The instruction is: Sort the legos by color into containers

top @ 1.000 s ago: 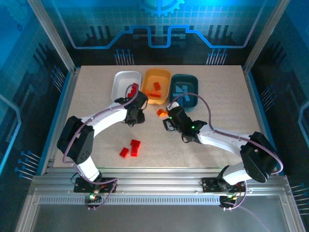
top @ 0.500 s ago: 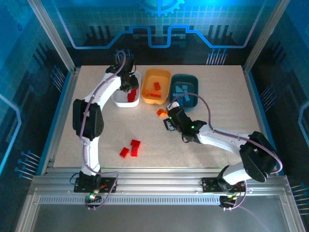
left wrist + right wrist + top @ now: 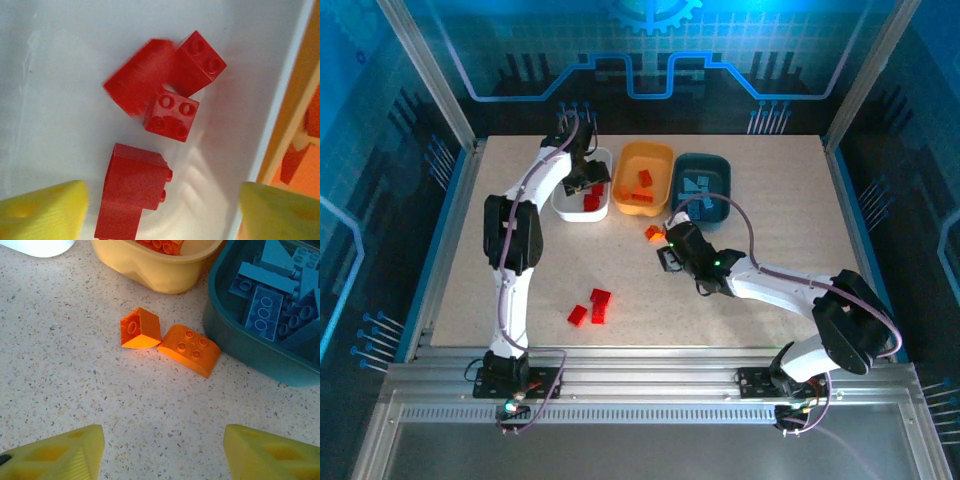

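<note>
My left gripper (image 3: 162, 212) hangs open over the white tub (image 3: 568, 170), its yellow fingertips (image 3: 45, 210) wide apart. Several red legos lie loose on the tub floor below: one (image 3: 132, 197) between the fingertips, a studded one (image 3: 172, 115) and another (image 3: 197, 62) beyond it. My right gripper (image 3: 162, 455) is open just above the table, a little short of two orange legos (image 3: 141, 329) (image 3: 190, 349). These two lie in front of the orange tub (image 3: 160, 265) and the dark teal tub (image 3: 260, 350), which holds several blue legos (image 3: 265, 305).
Three red legos (image 3: 592, 305) lie together on the table between the two arm bases. The orange tub (image 3: 642, 178) holds orange pieces, and the teal tub (image 3: 702, 186) stands to its right. The right arm (image 3: 770, 285) stretches across the near right of the table.
The left arm swung from mid-table out to the white tub and opened its gripper, and a red lego now lies in the tub. The right gripper opened slightly wider.
</note>
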`<state>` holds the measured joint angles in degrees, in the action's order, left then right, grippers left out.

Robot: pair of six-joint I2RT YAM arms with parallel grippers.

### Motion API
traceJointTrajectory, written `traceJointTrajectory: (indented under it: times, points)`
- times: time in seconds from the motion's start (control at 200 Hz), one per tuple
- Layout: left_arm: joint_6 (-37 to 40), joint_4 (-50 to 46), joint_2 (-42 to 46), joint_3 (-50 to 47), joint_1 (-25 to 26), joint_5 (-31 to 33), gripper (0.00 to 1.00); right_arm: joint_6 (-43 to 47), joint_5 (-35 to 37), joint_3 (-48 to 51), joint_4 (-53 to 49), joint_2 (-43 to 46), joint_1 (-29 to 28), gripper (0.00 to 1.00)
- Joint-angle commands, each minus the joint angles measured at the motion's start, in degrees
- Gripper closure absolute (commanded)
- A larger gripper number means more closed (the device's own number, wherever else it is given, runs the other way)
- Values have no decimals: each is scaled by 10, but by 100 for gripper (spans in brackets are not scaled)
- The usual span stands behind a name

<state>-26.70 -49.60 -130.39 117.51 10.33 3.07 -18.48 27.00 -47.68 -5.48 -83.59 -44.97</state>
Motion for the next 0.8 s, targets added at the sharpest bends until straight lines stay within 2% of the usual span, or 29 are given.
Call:
traceJointTrajectory:
  times: [0.0,0.065,0.18,0.26,0.405,0.53,0.67,0.795]
  points:
    - [4,16,100,-42,-2,-23,8,-9,10,-13,2,-13,-3,31]
    - [-6,52,168,-112,-2,-29,1,-19,-3,-20,-2,-26,4,30]
    - [-37,144,316,-295,-3,-52,1,-38,-29,-47,-21,-47,-3,30]
    - [-61,181,402,-419,-2,-68,1,-37,8,-57,-37,-49,-23,29]
    - [-78,209,511,-606,6,-86,1,-67,20,-76,-64,-52,-2,23]
    - [-104,242,600,-742,8,-98,1,-95,21,-134,-108,-106,13,19]
    - [-121,263,660,-828,10,-121,1,-136,2,-213,-139,-187,34,17]
    - [-115,257,685,-852,10,-127,1,-107,25,-280,-134,-260,34,18]
